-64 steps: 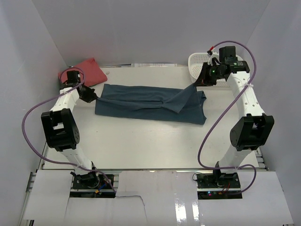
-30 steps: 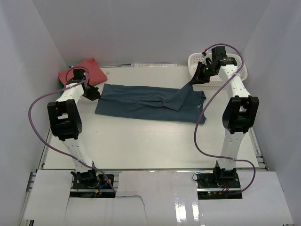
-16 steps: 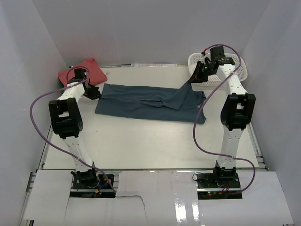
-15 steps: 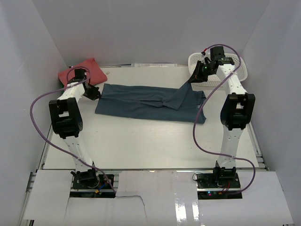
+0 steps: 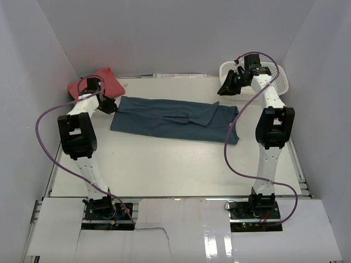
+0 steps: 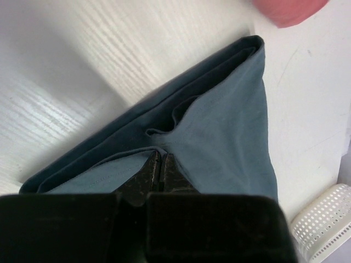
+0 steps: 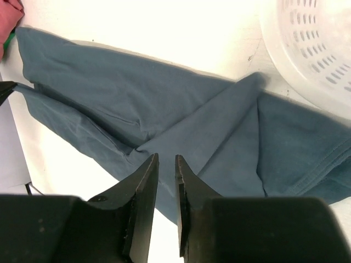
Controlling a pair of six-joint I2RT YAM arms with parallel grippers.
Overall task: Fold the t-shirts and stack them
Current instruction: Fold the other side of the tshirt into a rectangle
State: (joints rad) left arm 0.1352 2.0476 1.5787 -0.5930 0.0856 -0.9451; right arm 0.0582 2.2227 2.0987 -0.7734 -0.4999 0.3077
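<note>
The dark teal t-shirt (image 5: 164, 118) lies as a long folded band across the far half of the table. My left gripper (image 5: 111, 106) is at its left end, jaws shut on a fold of the teal cloth (image 6: 230, 137); in the left wrist view the gripper (image 6: 160, 156) pinches that fold. My right gripper (image 5: 224, 89) hovers above the shirt's right end near the basket. In the right wrist view that gripper (image 7: 166, 157) stands a little open with nothing between the fingers and the teal shirt (image 7: 109, 87) flat below. The coral-red t-shirt (image 5: 104, 82) lies folded at the far left corner.
A white lattice basket (image 5: 274, 82) stands at the far right corner, just behind my right gripper; its rim (image 7: 312, 49) shows in the right wrist view. White walls close in the table (image 5: 164, 170) on three sides. Purple cables loop from both arms.
My right gripper has opened and let go of the shirt's right flap, which has dropped flat on the table. The right wrist has come down near the basket. The left gripper stays shut.
</note>
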